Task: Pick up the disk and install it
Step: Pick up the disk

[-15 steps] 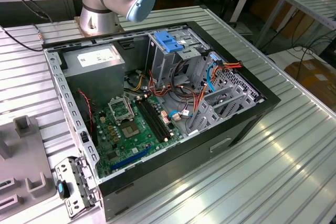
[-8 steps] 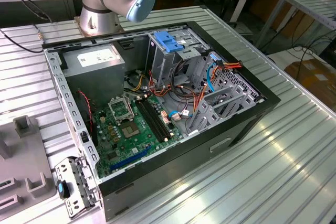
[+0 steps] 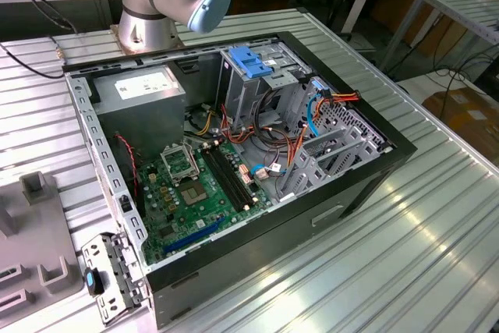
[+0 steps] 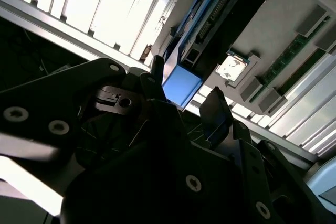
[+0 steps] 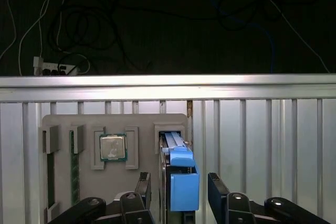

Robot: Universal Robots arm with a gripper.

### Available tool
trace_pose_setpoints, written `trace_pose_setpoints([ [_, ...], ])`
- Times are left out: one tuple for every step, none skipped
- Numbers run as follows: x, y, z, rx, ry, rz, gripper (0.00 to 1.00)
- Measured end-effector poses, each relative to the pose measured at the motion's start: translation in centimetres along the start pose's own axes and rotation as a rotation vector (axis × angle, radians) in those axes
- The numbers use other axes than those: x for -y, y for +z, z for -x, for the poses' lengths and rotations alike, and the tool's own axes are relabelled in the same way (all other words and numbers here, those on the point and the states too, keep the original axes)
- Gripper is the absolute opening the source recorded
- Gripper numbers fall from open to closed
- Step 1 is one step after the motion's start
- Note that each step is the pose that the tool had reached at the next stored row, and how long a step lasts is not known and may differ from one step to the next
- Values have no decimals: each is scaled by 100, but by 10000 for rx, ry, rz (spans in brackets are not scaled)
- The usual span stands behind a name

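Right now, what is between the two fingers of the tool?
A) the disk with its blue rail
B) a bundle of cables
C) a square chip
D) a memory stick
A: in the first wrist view the disk stands in a slot of the grey tray, with the open tool straddling it.

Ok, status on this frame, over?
Gripper open, fingers astride the disk. Disk on edge in grey tray slot, not lifted. Nothing between fingers and disk.
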State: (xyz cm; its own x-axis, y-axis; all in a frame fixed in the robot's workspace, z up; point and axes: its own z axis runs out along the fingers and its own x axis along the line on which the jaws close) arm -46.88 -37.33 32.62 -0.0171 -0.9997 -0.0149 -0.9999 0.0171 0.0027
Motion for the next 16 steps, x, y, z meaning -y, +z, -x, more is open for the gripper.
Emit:
trace_pose_setpoints([
  [0, 0, 0, 0, 1, 1, 55],
  [0, 2, 0, 0, 0, -1, 55],
  [0, 9, 0, 2, 0, -4, 55],
  [-2, 18, 0, 1, 0, -3, 55],
  [-4, 34, -1, 0, 0, 0, 55],
  [-8, 55, -1, 0, 0, -1, 55],
  [-17, 73, -1, 0, 2, 0, 55],
  [-28, 106, -2, -1, 0, 0, 55],
  [-30, 121, -3, -1, 0, 0, 55],
  [-30, 140, -3, -3, -1, 0, 55],
  [-30, 158, -3, -3, -1, 0, 55],
  [-31, 177, -3, -5, 0, 0, 55],
  [-30, 193, -3, -6, 0, -1, 55],
  [-28, 202, -3, -6, 2, 0, 55],
  [-26, 208, -3, -7, 8, 1, 55],
  [-25, 208, -3, -8, 10, 2, 55],
])
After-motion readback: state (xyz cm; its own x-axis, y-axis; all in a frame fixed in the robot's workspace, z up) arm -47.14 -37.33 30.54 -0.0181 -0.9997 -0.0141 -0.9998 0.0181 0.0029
